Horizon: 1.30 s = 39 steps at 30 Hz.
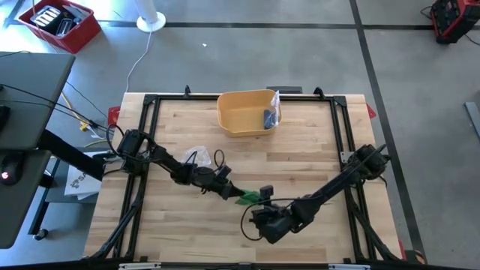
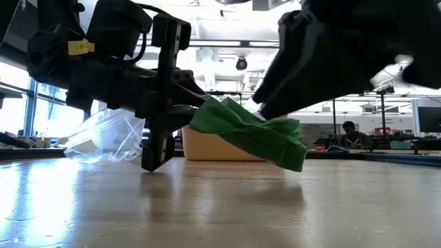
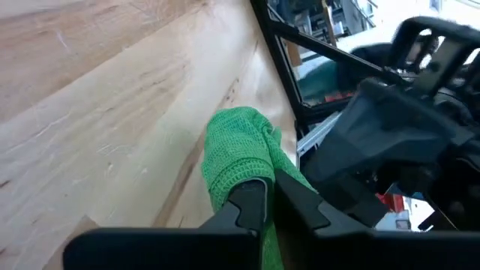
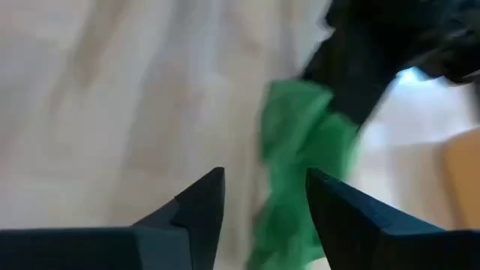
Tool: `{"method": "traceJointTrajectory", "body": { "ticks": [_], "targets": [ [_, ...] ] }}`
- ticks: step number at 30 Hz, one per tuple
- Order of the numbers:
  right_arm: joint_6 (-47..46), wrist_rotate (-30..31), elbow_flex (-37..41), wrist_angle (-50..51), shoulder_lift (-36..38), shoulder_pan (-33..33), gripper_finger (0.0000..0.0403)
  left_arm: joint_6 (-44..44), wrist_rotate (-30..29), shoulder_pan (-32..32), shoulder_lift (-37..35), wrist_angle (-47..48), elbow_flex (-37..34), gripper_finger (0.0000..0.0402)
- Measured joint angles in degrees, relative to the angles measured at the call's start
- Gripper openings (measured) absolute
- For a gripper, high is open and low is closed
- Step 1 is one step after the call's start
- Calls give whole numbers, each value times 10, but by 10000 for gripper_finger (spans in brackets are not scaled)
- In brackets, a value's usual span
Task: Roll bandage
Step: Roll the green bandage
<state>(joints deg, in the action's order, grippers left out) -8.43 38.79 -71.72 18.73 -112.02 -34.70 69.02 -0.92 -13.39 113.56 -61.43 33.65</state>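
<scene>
A crumpled green bandage (image 1: 247, 197) is held above the wooden table (image 1: 300, 157) near its middle front. It shows in the low view (image 2: 251, 132) clear of the tabletop. My left gripper (image 1: 231, 189) comes from the table's left and is shut on the bandage (image 3: 240, 154). My right gripper (image 1: 255, 208) comes from the table's right. It is open (image 4: 262, 180), with its fingers on either side of the bandage's free end (image 4: 296, 150). I cannot tell whether they touch it. My left gripper pinches one bunched end of the bandage (image 3: 259, 169) between its two fingers (image 3: 247, 196), several layers together. The fingers come slanting from the table's left. The bandage is lifted clear of the table and droops from the fingers toward the right (image 2: 286, 148).
A yellow bin (image 1: 246, 112) stands at the far middle of the table with a blue thing and a clear bag in it. A crumpled clear plastic bag (image 1: 196, 156) lies behind my left arm. A black frame (image 1: 337, 127) runs round the tabletop.
</scene>
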Motion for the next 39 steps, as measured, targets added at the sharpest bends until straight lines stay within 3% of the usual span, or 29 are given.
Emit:
{"method": "traceJointTrajectory", "body": {
  "ticks": [3,8,13,16,18,24,29,32,35,39],
  "targets": [
    [39,31,0,-9,-10,4,182,8,-5,0,0,0,0,10],
    [80,15,0,-28,-44,13,156,15,-13,0,1,-11,-1,10],
    [10,115,0,-18,-63,12,82,16,-24,-6,2,-18,-1,10],
    [5,127,0,-14,-62,12,20,5,-38,-15,2,-18,-1,13],
    [4,124,0,-8,-58,11,10,-8,-35,-19,0,-18,-1,19],
    [-72,55,-10,62,-13,-7,3,-74,30,-36,-1,-20,-2,57],
    [-136,-69,-8,93,14,-2,1,-136,37,-52,0,-17,-2,80],
    [-143,-113,-6,89,15,8,1,-190,35,-64,0,-15,-2,90],
    [-142,-119,-6,89,18,14,1,-260,8,-86,1,-17,0,99],
    [-136,-120,-6,89,40,17,0,-396,-80,-124,3,0,17,107]
  ]
}}
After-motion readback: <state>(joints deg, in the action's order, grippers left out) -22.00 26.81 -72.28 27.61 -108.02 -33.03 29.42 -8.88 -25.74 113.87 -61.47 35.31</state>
